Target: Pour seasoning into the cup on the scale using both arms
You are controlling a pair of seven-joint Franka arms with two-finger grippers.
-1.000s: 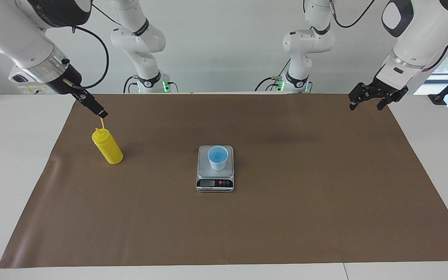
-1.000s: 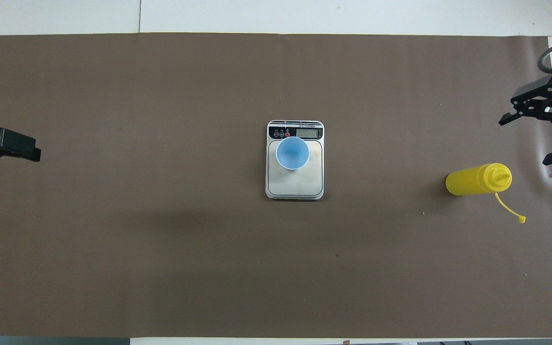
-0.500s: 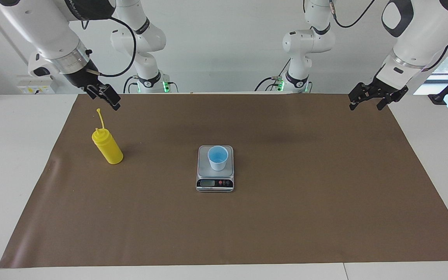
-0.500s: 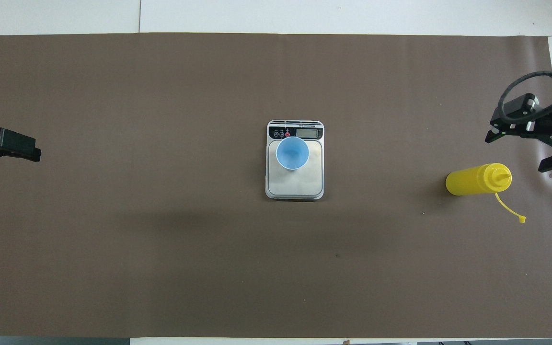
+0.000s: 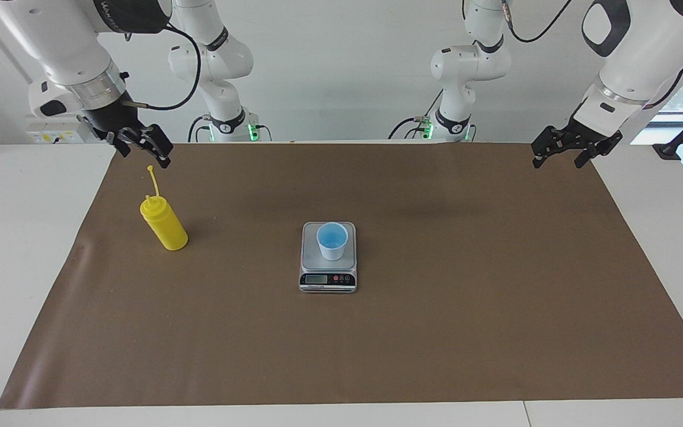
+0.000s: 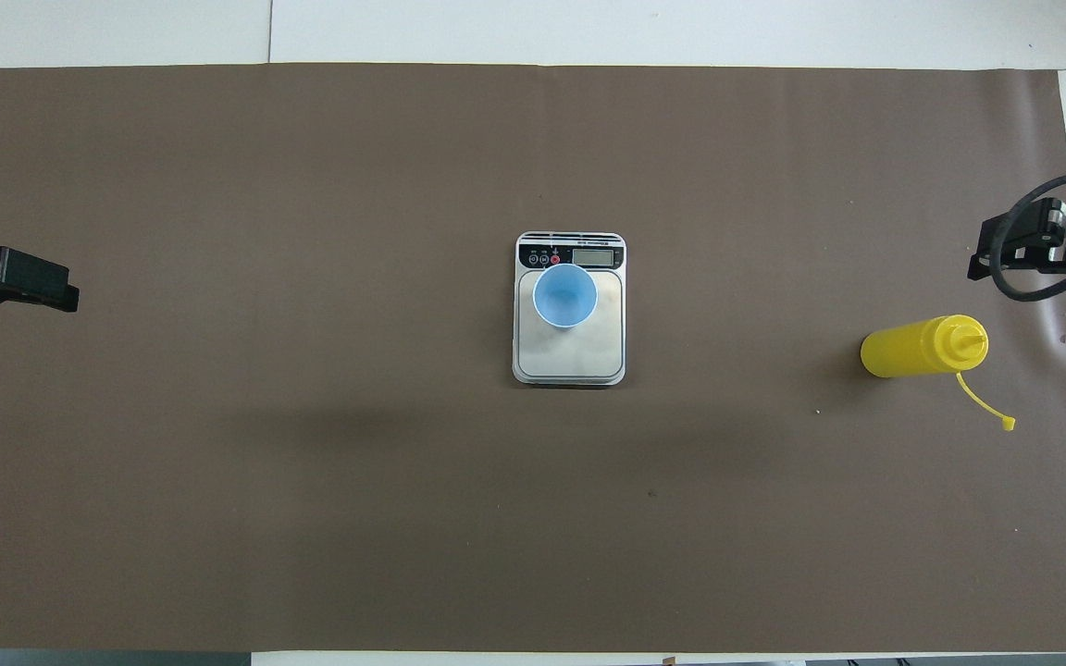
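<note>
A small rectangular scale (image 5: 328,258) of silver-grey metal sat near the middle of a matte brown paper mat (image 5: 436,332) that covered most of the white table (image 5: 15,249). Its flat platform looked brushed and smooth, and its black front panel with a pale display and small round buttons lay at the edge farther from the robots. On the platform, toward the panel end, stood the cup (image 5: 332,240), a light-blue tapered vessel with no handle, thin-walled, its round mouth open upward and narrower than the platform.

The seasoning (image 5: 163,223), a glossy yellow plastic squeeze bottle with a cylindrical body and a cone nozzle, stood upright on the mat well apart from the scale, toward the right arm's end of the table. A thin yellow strand (image 5: 153,179) ending in a small cap rose from its nozzle.

The right gripper (image 5: 140,142), black and angular on a white arm with a metal wrist ring and a looping black cable, hung in the air over the mat's corner at the right arm's end, above the bottle and clear of it, well away from the tip of the strand. Its jaws stood apart and held nothing.

The left gripper (image 5: 564,148) waited over the mat's edge at the left arm's end, well apart from the scale, its jaws likewise apart and empty.
</note>
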